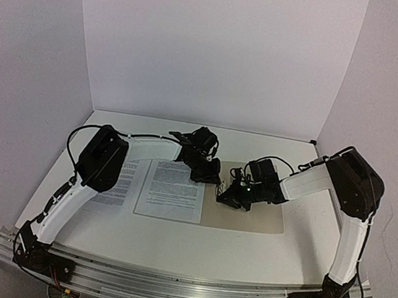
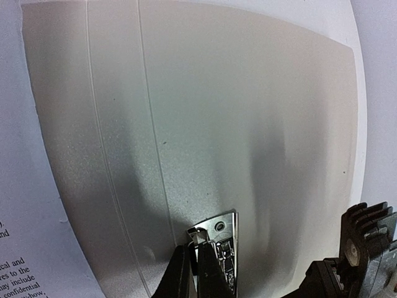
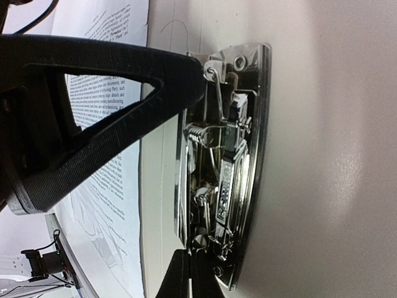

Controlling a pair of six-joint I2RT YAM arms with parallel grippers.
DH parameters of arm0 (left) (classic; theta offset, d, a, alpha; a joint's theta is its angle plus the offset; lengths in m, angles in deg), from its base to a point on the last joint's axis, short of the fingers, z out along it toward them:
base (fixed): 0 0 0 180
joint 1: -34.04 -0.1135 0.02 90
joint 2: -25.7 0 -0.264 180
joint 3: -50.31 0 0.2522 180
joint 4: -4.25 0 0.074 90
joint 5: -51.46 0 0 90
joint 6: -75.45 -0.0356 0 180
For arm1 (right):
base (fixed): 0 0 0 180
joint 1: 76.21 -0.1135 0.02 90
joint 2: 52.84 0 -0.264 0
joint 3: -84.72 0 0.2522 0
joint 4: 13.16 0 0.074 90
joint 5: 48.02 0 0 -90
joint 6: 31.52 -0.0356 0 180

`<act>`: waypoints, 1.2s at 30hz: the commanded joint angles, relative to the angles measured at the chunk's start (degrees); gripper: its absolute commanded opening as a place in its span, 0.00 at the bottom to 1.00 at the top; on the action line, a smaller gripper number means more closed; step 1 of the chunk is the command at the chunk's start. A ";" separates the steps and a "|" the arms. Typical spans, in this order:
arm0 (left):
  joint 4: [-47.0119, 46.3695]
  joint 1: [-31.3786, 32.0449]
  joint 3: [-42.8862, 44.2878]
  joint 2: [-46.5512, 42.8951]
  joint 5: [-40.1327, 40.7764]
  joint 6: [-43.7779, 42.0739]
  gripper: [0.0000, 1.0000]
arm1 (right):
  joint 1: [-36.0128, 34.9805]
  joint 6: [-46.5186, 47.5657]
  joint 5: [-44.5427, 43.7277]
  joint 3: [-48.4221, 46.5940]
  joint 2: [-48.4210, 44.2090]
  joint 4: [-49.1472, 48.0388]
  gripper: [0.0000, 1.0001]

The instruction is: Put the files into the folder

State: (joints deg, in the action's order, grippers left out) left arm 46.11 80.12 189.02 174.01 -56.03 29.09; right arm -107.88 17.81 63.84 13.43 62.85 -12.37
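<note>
Where the table (image 1: 173,240) carries the whole work area, seen from above, the folder (image 1: 256,218) lies open and flat at 3 o'clock from the table's centre, its beige inner face upward. The files are not yet inside. One printed sheet (image 1: 172,189) lies flat at 9 o'clock from the folder's bare face, its edge meeting the beige. The other sheet (image 1: 118,183) lies further toward 9 o'clock, partly under the left arm. Whether a cover flap sits beneath the nearer sheet cannot be told.

The left gripper (image 2: 193,257) reaches the folder's crease from 11 o'clock and the right gripper (image 3: 192,264) from 3 o'clock. Each has its jaws drawn fully together. Neither visibly clasps anything between the fingers, whose tips rest at opposite ends of the metal clip (image 3: 232,161). A left finger bears against the clip's wire lever, as the right wrist view shows.

The step in hand is judged to be opening the clip so that paper can pass beneath it. The next move probably calls for one gripper to raise and hold the lever. The other must then part its jaws, catch an edge of the thin sheet lying flush on the table, and draw it toward 3 o'clock onto the beige face.
</note>
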 commanded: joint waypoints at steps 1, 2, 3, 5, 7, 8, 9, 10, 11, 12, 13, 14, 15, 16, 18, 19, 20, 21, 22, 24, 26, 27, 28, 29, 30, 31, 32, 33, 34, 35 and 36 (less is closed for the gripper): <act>3.25 0.44 0.87 0.85 1.10 -1.64 0.05 | 1.35 -1.33 -11.39 4.76 6.80 15.48 0.00; 3.16 0.44 0.99 0.89 0.98 -1.72 0.05 | 1.35 -1.38 -11.92 4.85 7.26 15.93 0.00; 3.03 0.42 1.12 0.91 0.75 -1.78 0.05 | 1.35 -1.49 -12.28 4.88 7.65 16.33 0.00; 2.79 0.44 1.26 0.99 0.40 -1.76 0.05 | 1.35 -1.60 -12.80 4.96 7.96 17.01 0.00; 2.78 0.43 1.35 0.95 0.35 -1.71 0.04 | 1.35 -2.04 -14.47 5.06 7.38 18.30 0.00; 2.92 0.42 1.35 0.94 0.55 -1.77 0.03 | 1.38 -2.44 -15.92 5.06 6.76 19.35 0.00; 3.05 0.42 1.35 0.94 0.80 -1.97 0.01 | 1.49 -2.81 -17.26 5.05 5.92 20.26 0.00; 3.15 0.42 1.35 0.99 1.00 -2.35 0.01 | 1.59 -3.22 -18.36 5.11 5.07 20.80 0.00; 3.29 0.42 1.35 0.98 1.10 -2.69 0.00 | 1.61 -3.65 -19.05 5.09 4.35 21.04 0.00; 3.36 0.42 1.35 0.96 1.22 -2.89 0.00 | 1.62 -3.96 -19.32 4.87 4.01 21.16 0.00; 3.41 0.42 1.35 0.94 1.34 -3.08 0.00 | 1.62 -4.27 -19.56 4.64 3.69 21.27 0.00; 3.42 0.42 1.35 0.96 1.48 -3.19 0.00 | 1.62 -4.80 -20.13 4.62 3.58 21.39 0.00; 3.38 0.42 1.35 0.98 1.56 -3.29 0.00 | 1.62 -5.59 -20.49 4.82 3.49 21.40 0.00; 3.37 0.42 1.38 1.02 1.63 -3.38 0.00 | 1.62 -6.42 -21.10 5.09 3.51 21.43 0.00; 3.42 0.42 1.44 1.10 1.74 -3.64 0.00 | 1.58 -8.00 -21.76 5.77 3.53 21.48 0.00; 3.45 0.42 1.44 1.10 1.81 -3.80 0.00 | 1.60 -8.52 -21.84 6.08 3.32 21.45 0.00; 3.46 0.42 1.44 1.12 1.88 -3.88 0.00 | 1.58 -8.89 -21.86 6.24 2.94 21.42 0.00; 3.49 0.41 1.48 1.14 1.95 -3.96 0.00 | 1.54 -8.98 -22.64 6.20 2.38 21.44 0.00; 3.54 0.38 1.54 1.15 2.01 -4.05 0.00 | 1.51 -8.93 -23.73 6.06 1.74 21.48 0.00; 3.62 0.37 1.66 1.12 2.16 -4.30 0.00 | 1.49 -8.52 -24.82 5.46 0.47 21.55 0.00; 3.63 0.33 1.75 1.13 2.19 -4.43 0.00 | 1.53 -8.32 -26.06 5.03 0.01 21.72 0.00; 3.69 0.33 1.77 1.15 2.25 -4.51 0.00 | 1.53 -8.70 -26.51 5.29 0.20 21.75 0.00; 3.72 0.39 1.79 1.13 2.28 -4.59 0.00 | 1.53 -9.06 -27.04 5.70 0.60 21.76 0.00; 3.72 0.35 1.83 1.11 2.33 -4.79 0.00 | 1.53 -9.49 -27.39 6.23 1.13 21.74 0.00; 3.72 0.33 1.80 1.10 2.34 -4.98 0.00 | 1.53 -9.85 -27.77 6.73 1.57 21.68 0.00; 3.77 0.34 1.82 1.07 2.46 -5.19 0.00 | 1.51 -9.96 -28.03 7.07 1.81 21.64 0.00; 3.83 0.34 1.81 1.06 2.60 -5.42 0.00 | 1.52 -9.97 -28.21 7.25 1.95 21.60 0.00; 3.94 0.33 1.76 1.07 2.77 -5.63 0.00 | 1.53 -9.80 -28.27 7.18 1.90 21.58 0.00; 3.98 0.33 1.71 1.03 2.74 -5.73 0.00 | 1.53 -9.41 -28.10 6.88 1.61 21.58 0.00; 3.98 0.34 1.61 1.06 2.67 -5.93 0.00 | 1.51 -8.66 -27.85 6.41 1.22 21.67 0.00; 4.02 0.34 1.52 1.07 2.60 -6.09 0.00 | 1.52 -8.17 -27.97 6.00 0.69 21.73 0.00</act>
State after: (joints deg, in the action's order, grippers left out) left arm 43.88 81.02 189.33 174.18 -54.75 27.23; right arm -109.50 10.86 54.47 15.59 59.45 -10.01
